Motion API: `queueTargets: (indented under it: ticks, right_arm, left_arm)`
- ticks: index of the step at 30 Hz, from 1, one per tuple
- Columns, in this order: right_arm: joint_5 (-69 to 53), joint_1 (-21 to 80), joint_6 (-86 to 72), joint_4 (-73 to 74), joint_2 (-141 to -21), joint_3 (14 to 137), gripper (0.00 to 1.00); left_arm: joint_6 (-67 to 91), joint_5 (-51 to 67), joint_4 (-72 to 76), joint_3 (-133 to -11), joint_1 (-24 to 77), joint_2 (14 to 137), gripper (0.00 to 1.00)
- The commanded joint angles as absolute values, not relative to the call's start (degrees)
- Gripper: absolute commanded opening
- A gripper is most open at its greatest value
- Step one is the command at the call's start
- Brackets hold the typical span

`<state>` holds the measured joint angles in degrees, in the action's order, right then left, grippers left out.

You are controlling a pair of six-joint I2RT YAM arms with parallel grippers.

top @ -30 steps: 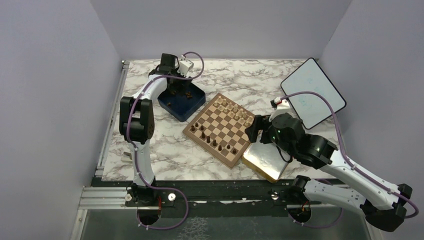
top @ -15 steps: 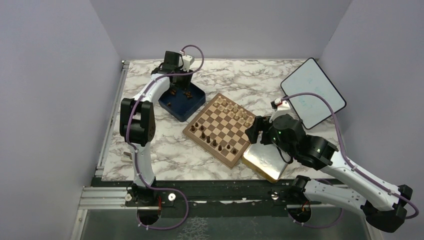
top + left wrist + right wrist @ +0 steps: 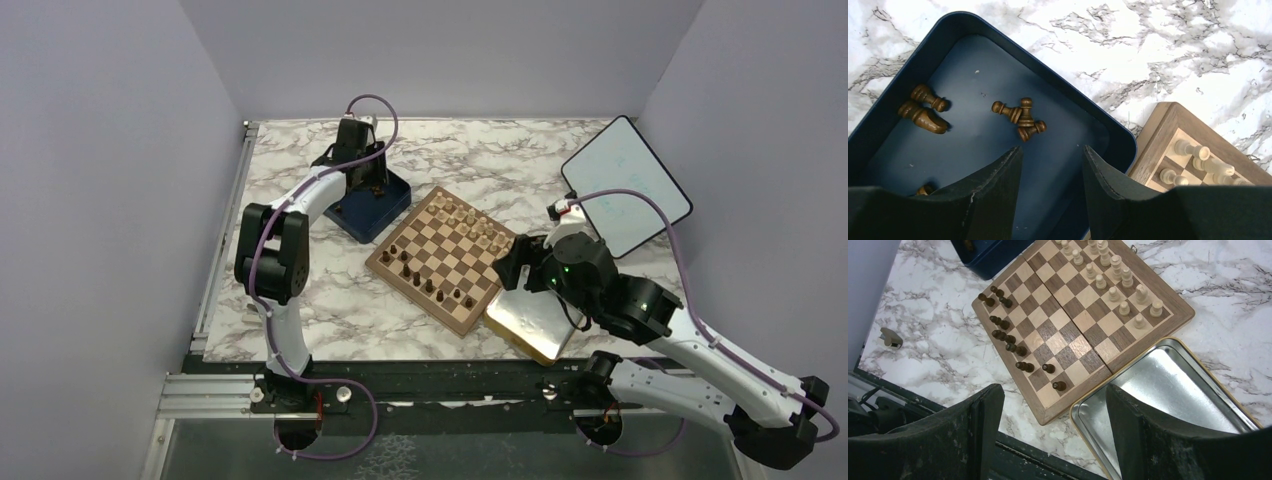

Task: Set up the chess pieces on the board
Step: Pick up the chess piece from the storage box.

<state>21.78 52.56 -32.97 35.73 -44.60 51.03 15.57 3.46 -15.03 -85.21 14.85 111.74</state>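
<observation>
Top external view shows the white marbled tabletop (image 3: 330,300) carrying the square wooden chessboard with tan and brown checks (image 3: 447,262), with the dark blue square box (image 3: 973,135) just off its far left edge. The left tool (image 3: 1051,150) hangs over that box, jaws part-way apart, nothing seen between them; the right tool (image 3: 1053,388) gapes empty beside the board. Tiny dark brown wooden chessmen (image 3: 1020,117) lie tangled in the box, so it seems best to single one out and pinch its stem squarely.

1 dark chess piece (image 3: 924,189) half hidden behind the left gripper (image 3: 1051,150) — board (image 3: 1168,131) cropped.
</observation>
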Motion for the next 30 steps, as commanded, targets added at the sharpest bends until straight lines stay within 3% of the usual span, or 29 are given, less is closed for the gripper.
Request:
queueTargets:
  ticks: [1, 9, 26, 30]
  right_arm:
    - [21.5, 53.0, -33.6, 35.3, -44.0, 50.3, 0.80]
    - [22.5, 53.0, -33.4, 35.7, -43.9, 50.9, 0.80]
    - [22.5, 53.0, -33.7, 35.0, -45.3, 50.7, 0.80]
    - [22.3, 53.0, -33.7, 35.0, -45.4, 50.6, 0.80]
  left_arm:
    - [19.0, 1.9, -9.7, -84.0, 15.0, 112.4, 0.49]
    - [17.2, -3.6, -11.9, -85.6, 14.9, 115.5, 0.48]
    - [17.4, -3.1, -11.6, -88.1, 14.9, 121.5, 0.46]
    - [17.5, -3.1, -12.0, -88.0, 14.9, 122.4, 0.40]
